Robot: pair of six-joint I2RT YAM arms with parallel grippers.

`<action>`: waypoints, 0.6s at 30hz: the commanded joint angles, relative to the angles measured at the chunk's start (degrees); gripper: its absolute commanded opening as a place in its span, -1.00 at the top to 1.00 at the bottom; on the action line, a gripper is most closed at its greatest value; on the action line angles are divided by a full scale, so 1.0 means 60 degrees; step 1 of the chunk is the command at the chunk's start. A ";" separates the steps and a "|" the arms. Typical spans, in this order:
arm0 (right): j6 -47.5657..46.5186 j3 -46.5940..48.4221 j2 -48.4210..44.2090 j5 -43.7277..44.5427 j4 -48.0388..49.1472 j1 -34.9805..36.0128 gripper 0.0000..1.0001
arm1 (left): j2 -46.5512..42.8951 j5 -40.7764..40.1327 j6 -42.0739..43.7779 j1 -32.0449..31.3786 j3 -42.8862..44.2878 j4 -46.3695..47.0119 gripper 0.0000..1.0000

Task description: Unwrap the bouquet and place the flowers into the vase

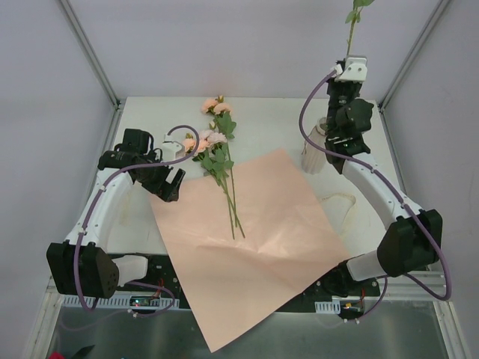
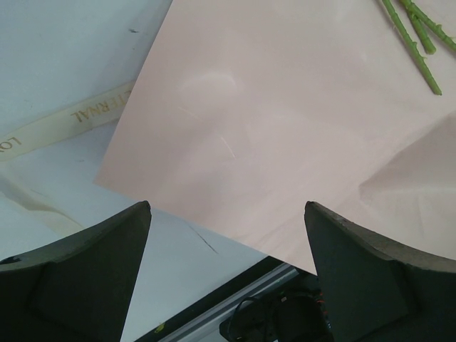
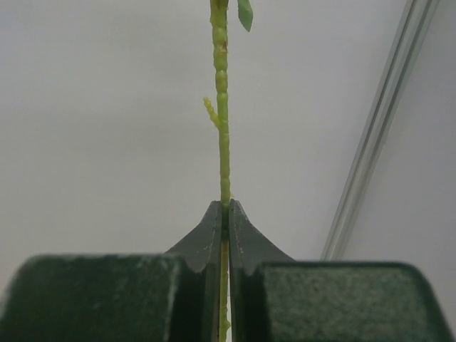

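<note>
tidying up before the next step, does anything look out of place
The pink paper sheet hangs off the table's near edge. The right gripper holds one stem high, not in the vase.

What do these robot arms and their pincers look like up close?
The left arm and right arm have slim white links joined by bulky black joints, with a purple cable looping along each. The left gripper and right gripper each carry two dark, wedge-shaped fingers with a matte, slightly grainy surface. No markings show.
</note>
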 commanded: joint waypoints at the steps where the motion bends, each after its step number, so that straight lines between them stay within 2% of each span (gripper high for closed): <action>1: 0.0484 -0.0296 -0.0536 0.0240 0.0999 -0.0050 0.99 | -0.0270 0.0203 0.0052 0.0112 0.0226 0.0026 -0.78; 3: 0.0690 -0.0472 -0.0813 0.0343 0.0854 -0.0035 0.94 | -0.0285 0.0203 0.0037 0.0112 0.0241 0.0026 -0.78; 4: 0.0792 -0.0705 -0.0931 0.0343 0.0780 -0.0021 0.66 | -0.0270 0.0203 0.0023 0.0112 0.0255 0.0041 -0.78; 5: 0.0880 -0.0824 -0.1077 0.0271 0.0707 -0.0006 0.46 | -0.0270 0.0203 0.0023 0.0112 0.0284 0.0041 -0.78; 9: 0.1334 -0.1351 -0.1867 0.0241 0.0020 0.0067 0.18 | -0.0270 0.0247 -0.0021 0.0112 0.0401 0.0056 -0.77; 10: 0.1422 -0.1425 -0.1971 0.0226 -0.0084 0.0082 0.05 | -0.0255 0.0262 -0.0036 0.0112 0.0416 0.0070 -0.77; 13: 0.1816 -0.1732 -0.2455 0.0080 -0.0552 0.0155 -0.01 | -0.0255 0.0291 -0.0080 0.0112 0.0489 0.0070 -0.77; 18: 0.2331 -0.2040 -0.3202 -0.0403 -0.1678 0.0623 -0.02 | -0.0284 0.0291 -0.0095 0.0112 0.0490 0.0099 -0.78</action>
